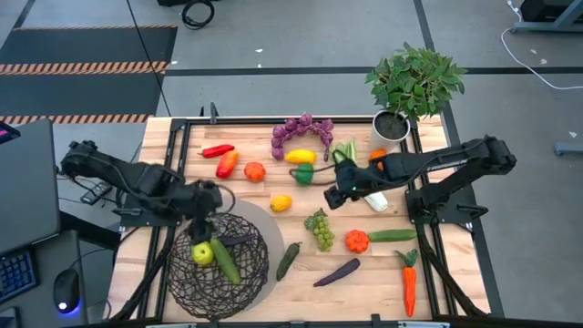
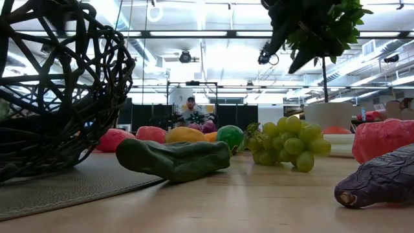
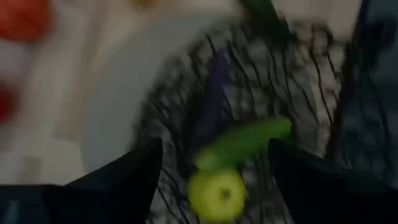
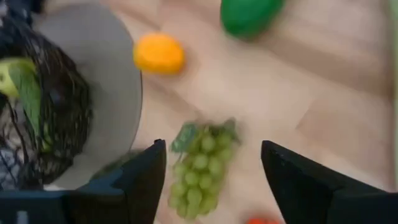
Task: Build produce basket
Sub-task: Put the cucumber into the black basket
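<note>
One wire basket [image 1: 217, 265] sits on a grey round mat [image 1: 270, 239] at the near left of the surface [image 1: 383, 273]. Three pieces lie inside it: a green apple [image 1: 202, 254], a green cucumber [image 1: 224, 261] and a purple eggplant [image 1: 239, 241].

The left hand [image 1: 202, 224] hangs over the basket's far rim, fingers spread, holding nothing. The right hand [image 1: 333, 194] hovers mid-surface above the loose produce, fingers also spread and empty.

Outside the basket: one bunch of green grapes [image 1: 320, 228], one bunch of purple grapes [image 1: 302, 128], one lemon [image 1: 281, 202], one carrot [image 1: 409, 280], one dark cucumber [image 1: 288, 260], one purple eggplant [image 1: 337, 271], one small orange pumpkin-like piece [image 1: 356, 240]

One potted plant [image 1: 414, 82] stands at the far right corner
</note>
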Available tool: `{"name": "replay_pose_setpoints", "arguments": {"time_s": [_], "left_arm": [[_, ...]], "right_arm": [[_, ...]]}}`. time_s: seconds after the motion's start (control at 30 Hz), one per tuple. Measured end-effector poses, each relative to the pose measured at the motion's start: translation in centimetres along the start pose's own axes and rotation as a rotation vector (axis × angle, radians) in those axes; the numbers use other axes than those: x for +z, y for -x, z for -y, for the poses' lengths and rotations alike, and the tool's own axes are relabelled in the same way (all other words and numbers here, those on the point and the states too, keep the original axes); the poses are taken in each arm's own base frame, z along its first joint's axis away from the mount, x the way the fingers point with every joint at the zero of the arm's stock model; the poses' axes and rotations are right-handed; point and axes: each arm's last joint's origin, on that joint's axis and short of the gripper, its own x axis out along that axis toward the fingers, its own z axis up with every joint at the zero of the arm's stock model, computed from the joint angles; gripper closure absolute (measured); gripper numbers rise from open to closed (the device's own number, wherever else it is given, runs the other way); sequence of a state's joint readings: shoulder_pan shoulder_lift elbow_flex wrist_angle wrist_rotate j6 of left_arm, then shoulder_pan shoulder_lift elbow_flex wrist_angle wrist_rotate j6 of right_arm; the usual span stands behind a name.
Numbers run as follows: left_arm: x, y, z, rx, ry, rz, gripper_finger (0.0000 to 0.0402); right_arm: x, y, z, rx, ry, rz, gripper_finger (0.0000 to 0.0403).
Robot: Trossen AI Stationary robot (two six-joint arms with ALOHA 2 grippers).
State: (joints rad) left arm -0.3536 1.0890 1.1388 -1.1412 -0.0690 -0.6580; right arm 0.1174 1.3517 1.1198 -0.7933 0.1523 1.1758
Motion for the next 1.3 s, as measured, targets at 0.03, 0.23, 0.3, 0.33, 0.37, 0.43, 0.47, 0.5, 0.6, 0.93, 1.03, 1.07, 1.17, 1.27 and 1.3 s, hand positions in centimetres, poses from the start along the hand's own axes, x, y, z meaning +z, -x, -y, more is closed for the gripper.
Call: {"name": "replay_pose_setpoints", "arguments": {"time_s": [0.03, 0.23, 0.3, 0.33, 0.37, 0.43, 0.47, 0.5, 0.6, 0.93, 1.03, 1.07, 1.17, 1.27, 1.3], "left_arm": [[0.6, 0.1, -0.3, 0.007, 0.009, 0.038, 0.0105], [3.8, -0.7, -1.5, -0.003, 0.075, 0.188, 0.0106], [4.9, -1.1, -1.9, -0.009, 0.124, 0.238, 0.0106], [5.5, -1.2, -2.1, -0.014, 0.147, 0.270, 0.0106], [6.0, -1.4, -2.3, -0.020, 0.175, 0.297, 0.0106], [7.2, -1.7, -2.5, -0.041, 0.233, 0.360, 0.0106], [7.7, -1.7, -2.6, -0.057, 0.255, 0.392, 0.0106], [8.2, -1.8, -2.6, -0.071, 0.276, 0.418, 0.0106], [9.3, -2.1, -2.5, -0.114, 0.326, 0.487, 0.0106], [10.1, -4.2, -1.9, -0.161, 0.458, 0.434, 0.0109], [10.2, -5.3, -1.0, -0.180, 0.478, 0.403, 0.0115], [10.2, -5.6, -0.6, -0.189, 0.483, 0.399, 0.0118], [10.4, -6.7, 0.3, -0.220, 0.503, 0.392, 0.0127], [10.8, -8.1, 1.3, -0.242, 0.503, 0.388, 0.0139], [10.9, -8.6, 1.6, -0.239, 0.498, 0.377, 0.0143]], "right_arm": [[-0.3, -0.3, -0.1, -0.004, 0.001, -0.021, 0.0120], [-1.7, -2.9, -1.2, -0.016, -0.034, -0.104, 0.0060], [-2.2, -4.0, -1.5, -0.035, -0.020, -0.120, 0.0043], [-2.4, -4.5, -1.6, -0.051, -0.014, -0.128, 0.0036], [-2.6, -5.1, -1.6, -0.068, -0.008, -0.136, 0.0030], [-3.0, -6.0, -1.6, -0.097, 0.001, -0.165, 0.0023], [-3.2, -6.5, -1.5, -0.112, 0.007, -0.180, 0.0021], [-3.3, -6.9, -1.6, -0.118, 0.013, -0.193, 0.0021], [-3.8, -8.0, -1.6, -0.135, 0.041, -0.228, 0.0024], [-4.3, -9.4, -1.6, -0.130, 0.169, -0.307, 0.0030], [-4.2, -7.7, -0.6, -0.202, 0.238, -0.316, 0.0030], [-4.0, -7.0, -0.4, -0.214, 0.259, -0.305, 0.0030], [-3.6, -4.5, 0.3, -0.233, 0.309, -0.269, 0.0031], [-3.3, -2.4, 0.6, -0.188, 0.337, -0.248, 0.0031], [-3.3, -1.9, 0.9, -0.186, 0.338, -0.248, 0.0031]]}}
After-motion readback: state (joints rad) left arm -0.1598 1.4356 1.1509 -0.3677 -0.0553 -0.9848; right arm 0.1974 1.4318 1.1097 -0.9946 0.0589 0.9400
